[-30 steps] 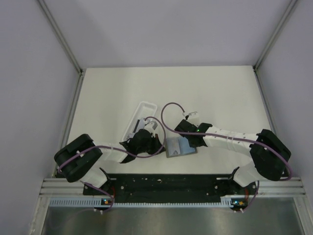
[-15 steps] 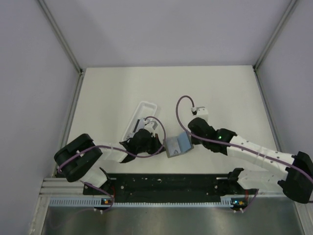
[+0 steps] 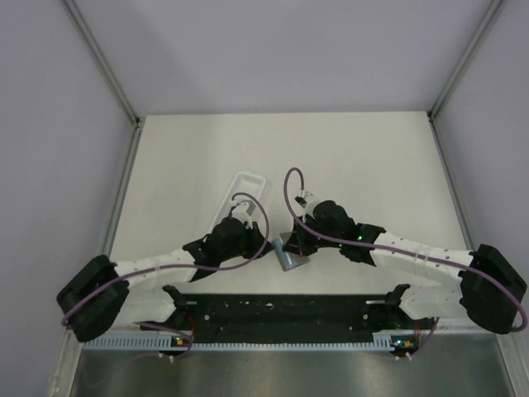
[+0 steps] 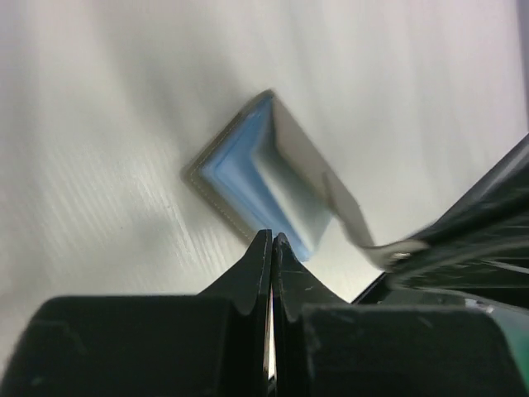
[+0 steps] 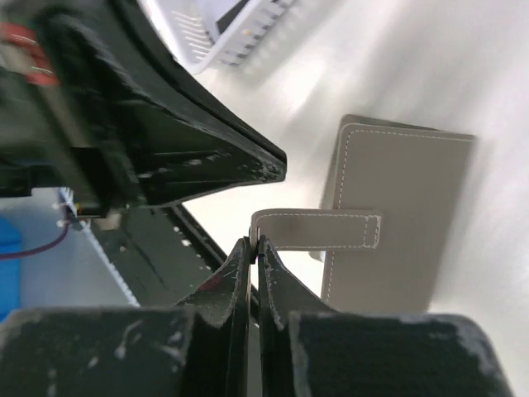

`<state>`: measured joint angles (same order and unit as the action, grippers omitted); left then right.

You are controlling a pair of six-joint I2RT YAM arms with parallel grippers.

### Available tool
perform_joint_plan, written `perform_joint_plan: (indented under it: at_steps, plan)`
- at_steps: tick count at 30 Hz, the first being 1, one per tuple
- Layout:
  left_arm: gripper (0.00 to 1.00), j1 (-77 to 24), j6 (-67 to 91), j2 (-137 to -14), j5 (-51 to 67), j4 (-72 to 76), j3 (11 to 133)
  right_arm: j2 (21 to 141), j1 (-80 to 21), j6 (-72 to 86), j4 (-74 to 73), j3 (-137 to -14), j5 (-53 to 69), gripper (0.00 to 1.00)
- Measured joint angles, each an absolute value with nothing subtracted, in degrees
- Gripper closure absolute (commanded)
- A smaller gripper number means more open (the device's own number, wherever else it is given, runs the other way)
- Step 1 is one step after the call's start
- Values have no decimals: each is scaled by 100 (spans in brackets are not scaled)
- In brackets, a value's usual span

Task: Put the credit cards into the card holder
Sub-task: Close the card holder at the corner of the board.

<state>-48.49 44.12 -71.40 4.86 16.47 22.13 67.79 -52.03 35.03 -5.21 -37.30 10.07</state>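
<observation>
Position: card holder (image 3: 291,258) lay on table (image 3: 355,165) between both arms, its strap (image 5: 318,231) pinched in closed right gripper (image 5: 253,242). Left gripper (image 4: 272,237), jaws together, pointed at blue pockets (image 4: 248,169) just ahead; whether anything sat between them could not be told.

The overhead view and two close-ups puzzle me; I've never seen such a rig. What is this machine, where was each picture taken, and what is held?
It is two robot arms bolted at the near edge of a white table, each with a two-finger gripper. The wide picture comes from a camera above; each close-up from a wrist camera. On the table are a long white tray and the grey card holder. The right gripper is pinching the card holder's strap. The left gripper is shut, pointing at the blue pockets; whether it holds anything I cannot tell.
</observation>
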Motion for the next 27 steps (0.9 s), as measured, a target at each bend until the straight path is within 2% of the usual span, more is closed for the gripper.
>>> perform_joint_plan:
  at_steps: [4, 5, 6, 7, 9, 12, 17, 22, 24, 27]
  plan:
    - [100, -4849, 4471, -5734, 8, 808, 2220, 7266, -5227, 3653, 154, -3592, 1461, 100]
    - [100, -4849, 4484, -5378, -128, 552, 2226, 7415, -5238, 3671, 301, -3588, 1544, 94]
    - [100, -4849, 4488, -5065, -261, 325, 2235, 7577, -5249, 3710, 456, -3588, 1634, 82]
    - [100, -4847, 4488, -4831, -368, 141, 2239, 7714, -5253, 3730, 569, -3588, 1710, 75]
    - [100, -4849, 4486, -4442, -589, -226, 2239, 8055, -5264, 3789, 832, -3586, 1887, 63]
    - [100, -4849, 4484, -4084, -880, -644, 2239, 8333, -5282, 3815, 961, -3564, 2075, 56]
    - [100, -4849, 4447, -3850, -1203, -969, 2239, 8169, -5284, 3717, 888, -3577, 2211, 56]
    - [100, -4849, 4338, -3957, -1356, -1146, 2274, 7323, -5284, 3529, 543, -3649, 2200, 60]
    - [100, -4849, 4327, -4032, -1382, -1166, 2329, 6938, -5284, 3433, 458, -3732, 2137, 66]
    - [100, -4849, 4309, -4119, -1400, -1160, 2399, 6351, -5286, 3323, 268, -3765, 1732, 80]
